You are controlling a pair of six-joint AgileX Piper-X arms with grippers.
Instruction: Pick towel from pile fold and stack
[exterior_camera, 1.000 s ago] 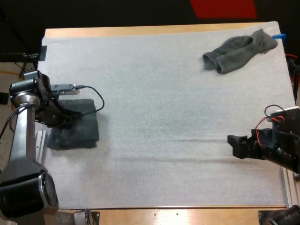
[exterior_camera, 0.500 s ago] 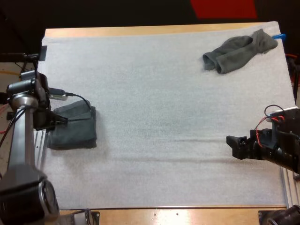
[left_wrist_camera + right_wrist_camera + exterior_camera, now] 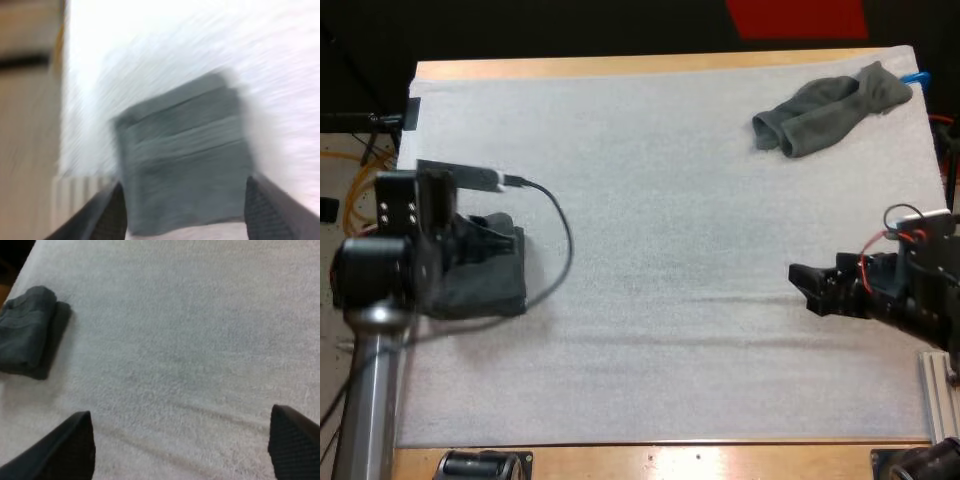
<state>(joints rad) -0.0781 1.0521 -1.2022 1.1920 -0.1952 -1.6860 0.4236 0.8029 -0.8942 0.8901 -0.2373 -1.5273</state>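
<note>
A folded stack of dark grey-green towels (image 3: pixel 485 285) lies at the mat's left edge. My left gripper (image 3: pixel 492 243) hangs over the stack's far side, raised above it. In the left wrist view its fingers (image 3: pixel 112 217) stand wide apart, open, with the folded stack (image 3: pixel 182 157) below and between them, untouched. A crumpled towel (image 3: pixel 830 108) lies at the far right corner of the mat. My right gripper (image 3: pixel 802 285) is raised high over the mat near the right edge, pointing left, open and empty; its fingers (image 3: pixel 70 445) are spread, with the folded stack (image 3: pixel 27 332) far ahead of them.
The white mat (image 3: pixel 670 230) covers most of the wooden table (image 3: pixel 650 462). A metal rail (image 3: pixel 938 385) sits at the table's right edge beside my right arm. The floor and a metal rail border the mat beside the stack.
My left arm has risen from the stack and swung back over it, its gripper now clear of the towels. My right gripper has edged a little to the left.
</note>
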